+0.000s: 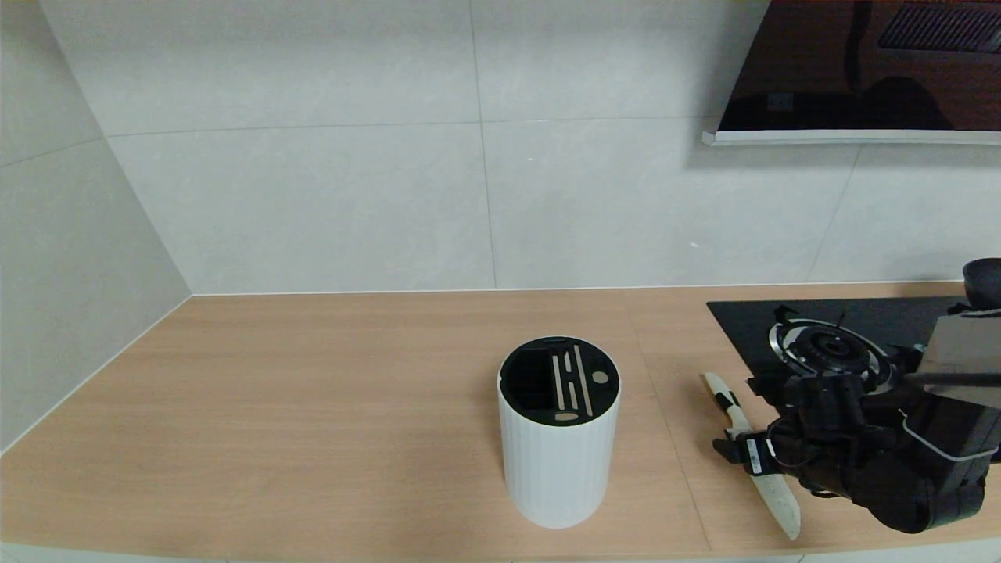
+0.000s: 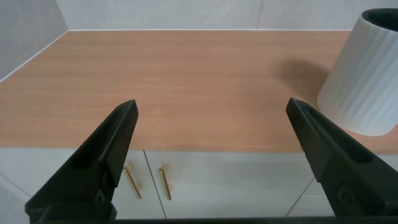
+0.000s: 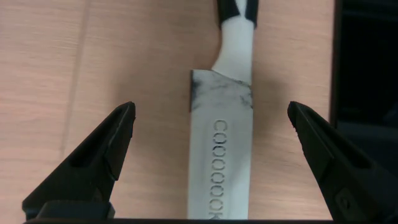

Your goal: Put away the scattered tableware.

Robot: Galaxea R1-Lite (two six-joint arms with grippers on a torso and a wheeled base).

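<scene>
a kitchen: gas hob (image 1: 829,344), range hood (image 1: 860,70), tiled wall (image 1: 313,195), wooden countertop (image 1: 313,407).

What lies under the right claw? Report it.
A white knife lies flat on the wooden counter below the open right claw. From the head view, the claw hides its middle.

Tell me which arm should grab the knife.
Right. The right gripper hangs open above the white knife beside the cooktop; the left gripper is off the counter front edge, with the white knife holder between.
</scene>
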